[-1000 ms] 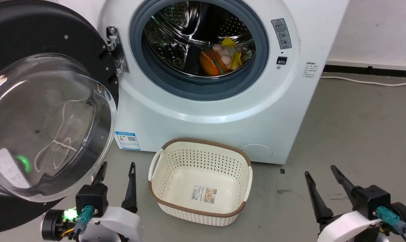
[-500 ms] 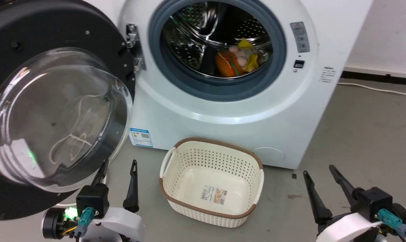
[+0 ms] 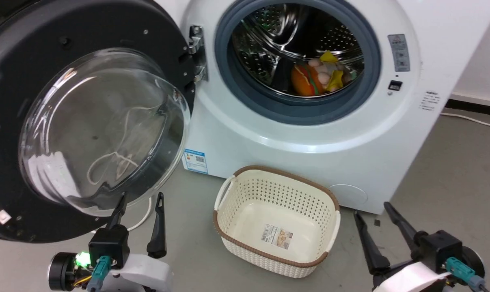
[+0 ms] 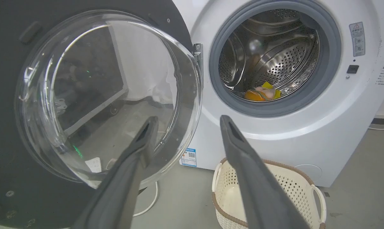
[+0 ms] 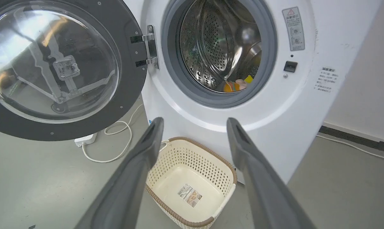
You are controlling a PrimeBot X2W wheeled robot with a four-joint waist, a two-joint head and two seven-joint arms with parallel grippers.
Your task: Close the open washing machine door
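The door [image 3: 102,129] stands swung wide open to the left of the machine [image 3: 293,150], hanging on its hinge [image 3: 197,52]. Its top and left edge run out of the head view. Its glass [image 4: 109,95] has some reflections, but the cable on the floor can be made out through it. Deep in the drum [image 3: 269,44] lies a small heap of soft things [image 3: 318,77], one orange with stripes, others yellow and pale, too small to tell what they are. A white cable [image 5: 115,149] lies on the floor [image 3: 452,162] below the door, partly hidden behind it. A basket [image 3: 269,259] with a label on its bottom stands on the floor just before the machine, between the two grippers. The left gripper [image 3: 141,196] sits low at the left of the head view, fingers pointing up, jaws wide apart and holding nothing. Its left fingertip overlaps the door's lower edge, and whether it touches cannot be told. The right gripper [image 3: 371,209] sits low at the right, well apart from the door. Its fingers lean up and to the left, spread wide as well and empty.
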